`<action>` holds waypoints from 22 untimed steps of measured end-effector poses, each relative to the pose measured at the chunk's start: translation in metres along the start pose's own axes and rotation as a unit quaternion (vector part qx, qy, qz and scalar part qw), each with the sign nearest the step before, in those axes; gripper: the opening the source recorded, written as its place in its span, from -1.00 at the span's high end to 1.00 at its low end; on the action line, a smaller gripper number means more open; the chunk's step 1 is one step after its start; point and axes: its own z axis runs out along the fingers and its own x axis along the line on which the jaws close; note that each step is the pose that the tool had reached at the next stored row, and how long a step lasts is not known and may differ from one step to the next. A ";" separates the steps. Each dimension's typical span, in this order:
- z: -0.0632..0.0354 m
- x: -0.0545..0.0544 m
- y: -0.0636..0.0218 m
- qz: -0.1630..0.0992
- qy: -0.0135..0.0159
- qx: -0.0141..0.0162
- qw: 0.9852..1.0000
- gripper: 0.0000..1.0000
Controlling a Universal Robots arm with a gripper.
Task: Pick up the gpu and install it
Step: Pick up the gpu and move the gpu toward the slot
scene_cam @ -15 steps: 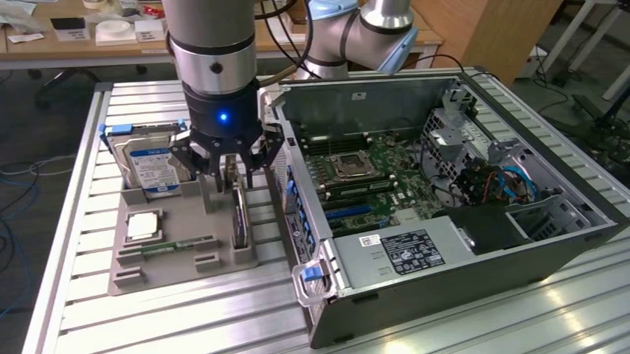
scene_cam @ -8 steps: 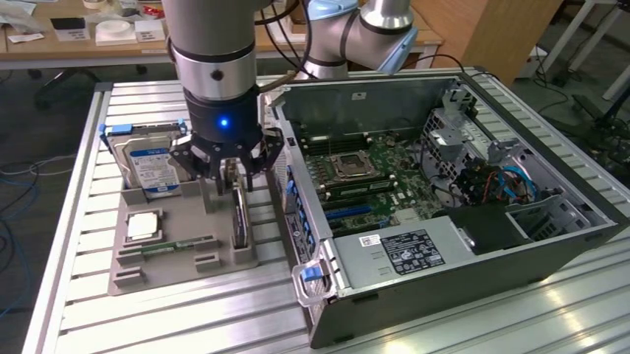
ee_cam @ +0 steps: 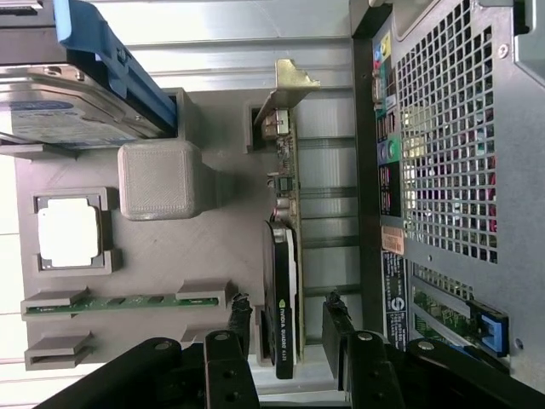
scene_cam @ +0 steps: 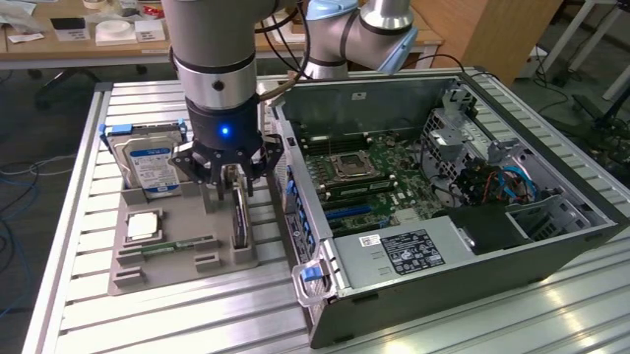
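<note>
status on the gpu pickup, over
Gripper open, a finger either side of the gpu, not clamped. Gpu on edge in the gray tray, not yet lifted. Nothing blocking it; hard drive sits apart.

The gpu (ee_cam: pixel 282 319) has a glossy black face and pale metal bracket; the tray (ee_cam: pixel 221 247) is matt grey plastic

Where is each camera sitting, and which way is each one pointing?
Exterior view: above the table, looking down on tray and open case; arm and gripper show.
Wrist view: on the wrist, looking down past open fingers straddling the gpu.
Both share gripper, gpu, tray, case.
</note>
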 end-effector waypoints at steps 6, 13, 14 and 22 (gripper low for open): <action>0.0020 0.000 0.0000 0.000 0.000 -0.001 1.000 0.05; 0.0100 0.000 -0.0004 0.000 0.000 -0.001 1.000 0.05; 0.0113 0.000 -0.0005 0.000 0.000 -0.001 1.000 0.05; 0.0152 0.000 -0.0007 0.000 0.000 -0.004 1.000 0.05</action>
